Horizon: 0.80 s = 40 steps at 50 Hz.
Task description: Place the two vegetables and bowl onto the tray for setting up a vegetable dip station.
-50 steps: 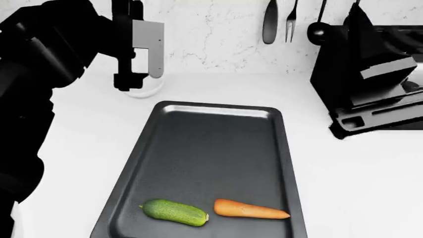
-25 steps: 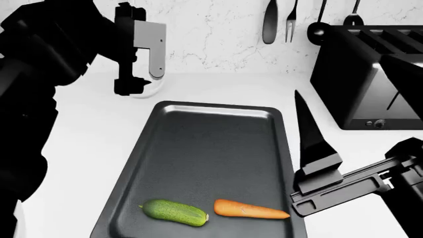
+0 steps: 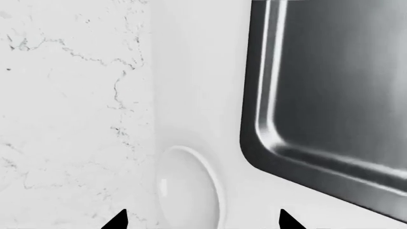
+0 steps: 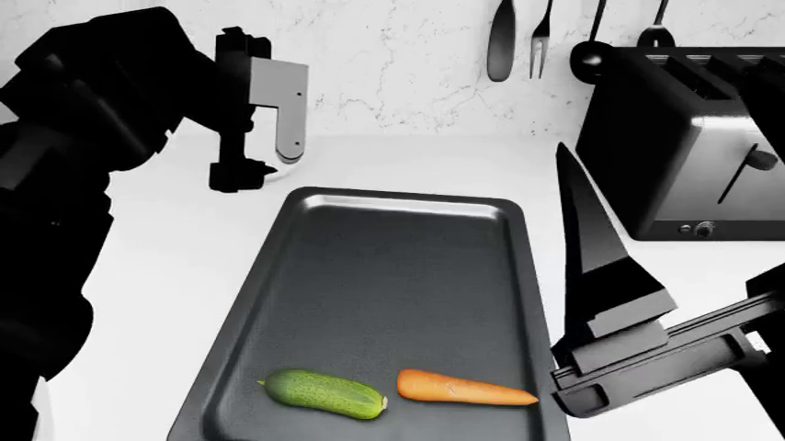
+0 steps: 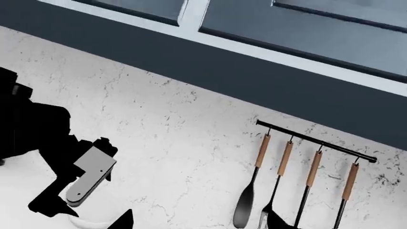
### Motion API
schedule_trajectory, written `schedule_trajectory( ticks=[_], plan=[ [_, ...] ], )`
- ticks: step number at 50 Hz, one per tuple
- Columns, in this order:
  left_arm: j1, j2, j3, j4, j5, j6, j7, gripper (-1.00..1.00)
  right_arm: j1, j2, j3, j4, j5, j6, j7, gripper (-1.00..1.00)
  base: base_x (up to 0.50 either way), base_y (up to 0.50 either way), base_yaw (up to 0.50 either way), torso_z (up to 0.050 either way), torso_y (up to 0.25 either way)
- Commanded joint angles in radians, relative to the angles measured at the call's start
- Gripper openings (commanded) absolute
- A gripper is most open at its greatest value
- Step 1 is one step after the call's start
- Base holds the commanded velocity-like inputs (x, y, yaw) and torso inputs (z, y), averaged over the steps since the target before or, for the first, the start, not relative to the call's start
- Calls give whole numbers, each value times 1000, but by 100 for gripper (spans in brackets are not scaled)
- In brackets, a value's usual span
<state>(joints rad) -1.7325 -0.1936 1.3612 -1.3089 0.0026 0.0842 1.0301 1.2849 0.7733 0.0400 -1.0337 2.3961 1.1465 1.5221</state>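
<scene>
The dark grey tray lies in the middle of the white counter. The green cucumber and the orange carrot lie side by side on its near end. My left gripper is open and hangs over the counter just beyond the tray's far left corner, almost hiding the bowl in the head view. In the left wrist view the white bowl sits on the counter between the open fingertips of the left gripper, beside the tray's corner. My right gripper is open and empty, with one finger pointing up by the tray's right edge.
A black toaster stands at the back right. A spoon, a fork and other utensils hang on the marble wall; the utensil rail also shows in the right wrist view. White counter lies either side of the tray.
My right arm has swung from by the toaster down to the tray's front right side. My left gripper has shifted slightly over the bowl. Cucumber and carrot have not moved.
</scene>
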Motion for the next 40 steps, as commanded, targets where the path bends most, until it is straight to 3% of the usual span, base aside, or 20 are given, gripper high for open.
schedule_trajectory(
  ticks=[1,18,40],
  plan=[
    [4,3,6,0,-3,-5,-7,100,115,-15,-39,-13,67,-59,45,100,0,0,0,0,0],
    [-5,7,5,0,-2,-2,-9,100,117,-26,-35,-13,109,-51,48,100,375,0,0,0,0],
    [14,-2,62,0,8,-3,0,100,57,-39,31,-13,134,-19,48,100,0,0,0,0,0]
  ],
)
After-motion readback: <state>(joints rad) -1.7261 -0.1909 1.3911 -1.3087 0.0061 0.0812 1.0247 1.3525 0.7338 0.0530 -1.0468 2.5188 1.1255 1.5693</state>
